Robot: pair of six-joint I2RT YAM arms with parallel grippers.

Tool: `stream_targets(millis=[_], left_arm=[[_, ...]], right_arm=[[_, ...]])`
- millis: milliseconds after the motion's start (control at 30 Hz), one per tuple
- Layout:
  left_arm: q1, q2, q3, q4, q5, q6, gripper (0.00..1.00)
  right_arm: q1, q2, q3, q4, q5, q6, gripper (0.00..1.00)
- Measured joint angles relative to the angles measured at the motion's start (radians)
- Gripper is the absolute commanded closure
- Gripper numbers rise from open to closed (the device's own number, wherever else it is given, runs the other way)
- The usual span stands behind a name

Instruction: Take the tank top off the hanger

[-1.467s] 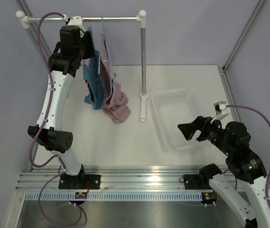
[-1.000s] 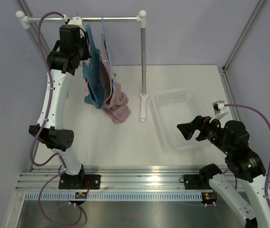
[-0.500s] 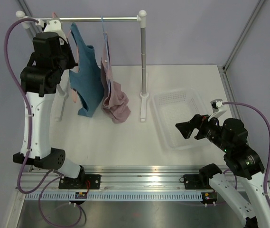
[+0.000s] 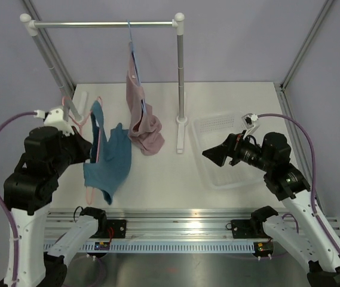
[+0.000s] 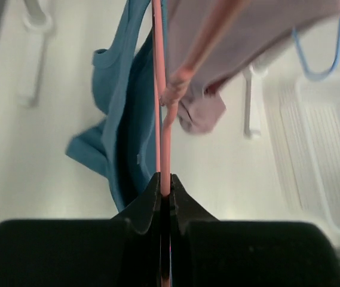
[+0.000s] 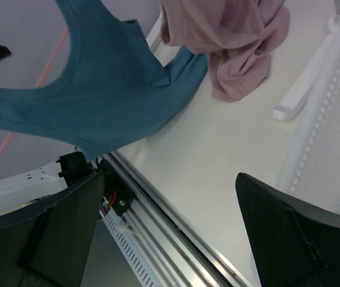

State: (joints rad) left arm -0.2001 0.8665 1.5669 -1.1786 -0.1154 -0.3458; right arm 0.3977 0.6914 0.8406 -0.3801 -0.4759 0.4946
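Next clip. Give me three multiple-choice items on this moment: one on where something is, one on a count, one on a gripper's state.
1. The tank top, relative to the rail, is:
A. hung on it
B. down in the basket
C. off it, on the hanger held by the left gripper

2. How many garments hang from the rail?
A. none
B. one
C. two

3. The right gripper is:
A. open
B. shut on the tank top
C. shut on the hanger

Key: 1 C, the left gripper clamps the pink wire well below the rail; 2 B, only the pink-mauve garment hangs there; 3 A, its jaws stand wide apart, holding nothing.
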Motion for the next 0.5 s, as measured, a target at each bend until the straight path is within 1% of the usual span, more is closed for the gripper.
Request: stream_targets(millis=[133, 233, 300, 400, 500], left_arm=[[0.000, -0.166, -0.248, -0.034, 0.147, -0.003, 1.00], [0.000, -0.232, -0.356, -0.060, 0.269, 0.006, 1.00], [-0.001, -0.265, -0.412, -0.060, 0.355, 0.014, 1.00], [-0.013, -0.297, -0.475, -0.046, 0.480, 0.021, 1.00], [-0.048, -0.303, -0.504, -0.029, 0.578, 0.024, 1.00]], right_arm=[[0.000, 0.055, -0.094, 0.157, -0.109, 0.076, 0.01], [0.006, 0.083, -0.188, 0.288, -0.163, 0.139, 0.03], [0.032, 0.097, -0.258, 0.390, -0.172, 0.179, 0.04], [0.114, 0.132, -0.336, 0.510, -0.143, 0.203, 0.04], [0.254, 0.181, -0.366, 0.583, -0.061, 0.185, 0.05]])
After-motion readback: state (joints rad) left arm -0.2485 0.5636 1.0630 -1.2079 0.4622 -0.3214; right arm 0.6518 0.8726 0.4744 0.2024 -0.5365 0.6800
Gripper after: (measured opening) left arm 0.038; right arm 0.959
